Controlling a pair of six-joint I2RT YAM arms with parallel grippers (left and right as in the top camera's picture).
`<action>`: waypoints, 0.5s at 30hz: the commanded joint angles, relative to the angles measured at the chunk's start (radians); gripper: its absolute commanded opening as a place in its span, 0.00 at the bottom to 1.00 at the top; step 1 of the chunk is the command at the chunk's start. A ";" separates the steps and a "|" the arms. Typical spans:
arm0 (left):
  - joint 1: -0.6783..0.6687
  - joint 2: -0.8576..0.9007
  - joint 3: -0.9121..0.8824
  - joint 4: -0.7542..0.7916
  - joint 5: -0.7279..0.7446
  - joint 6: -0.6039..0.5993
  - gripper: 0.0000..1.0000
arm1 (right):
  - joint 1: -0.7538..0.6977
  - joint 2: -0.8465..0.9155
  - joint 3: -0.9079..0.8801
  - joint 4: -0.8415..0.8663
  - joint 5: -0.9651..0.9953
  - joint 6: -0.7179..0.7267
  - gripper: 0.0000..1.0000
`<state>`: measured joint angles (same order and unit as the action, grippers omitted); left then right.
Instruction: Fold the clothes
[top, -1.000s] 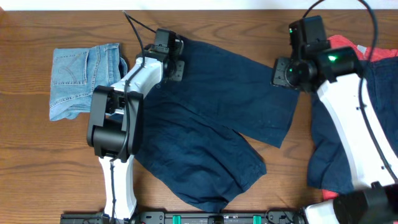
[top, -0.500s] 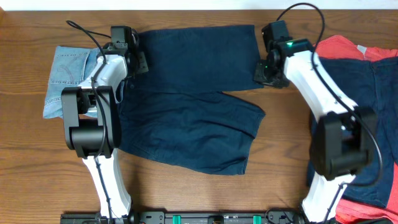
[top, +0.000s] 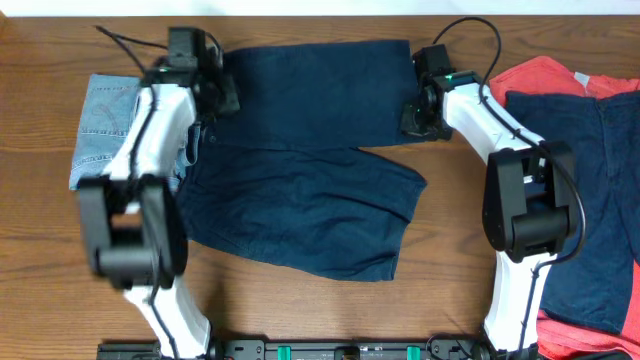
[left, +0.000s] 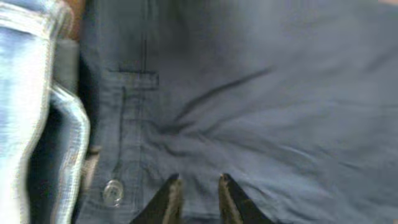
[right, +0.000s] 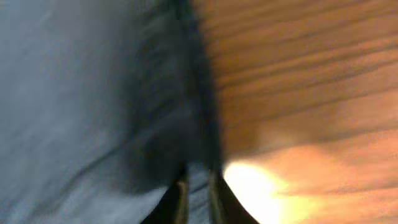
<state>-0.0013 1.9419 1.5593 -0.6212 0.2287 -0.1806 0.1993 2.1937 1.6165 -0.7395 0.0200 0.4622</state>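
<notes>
Overhead looks straight down; wrist cameras hug shorts (left: 261, 93).

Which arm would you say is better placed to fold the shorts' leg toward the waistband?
Right: the right gripper is nearly closed at the shorts' hem, while the left gripper stands parted over the waistband.

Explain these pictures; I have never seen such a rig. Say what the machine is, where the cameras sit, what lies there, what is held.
Two white robot arms at a wooden table, each ending in a two-finger gripper. One picture looks down from above; two come from wrist cameras. Dark navy shorts lie spread in the middle, light-blue denim on the left, a coral-red garment and a navy one on the right. The left gripper hangs slightly open over the waistband. The right gripper sits nearly closed at the shorts' edge; blur hides whether it pinches.
</notes>
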 joint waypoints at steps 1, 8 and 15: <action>0.000 -0.139 0.002 -0.081 0.011 0.003 0.26 | -0.061 0.019 0.006 0.028 0.114 0.005 0.05; 0.000 -0.311 0.002 -0.328 0.010 0.074 0.54 | -0.157 -0.088 0.025 -0.042 -0.114 -0.238 0.29; 0.000 -0.448 0.002 -0.566 -0.058 0.127 0.59 | -0.151 -0.251 0.023 -0.357 -0.285 -0.341 0.51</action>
<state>-0.0013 1.5505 1.5589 -1.1450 0.2222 -0.0898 0.0257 2.0186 1.6215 -1.0370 -0.1524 0.2115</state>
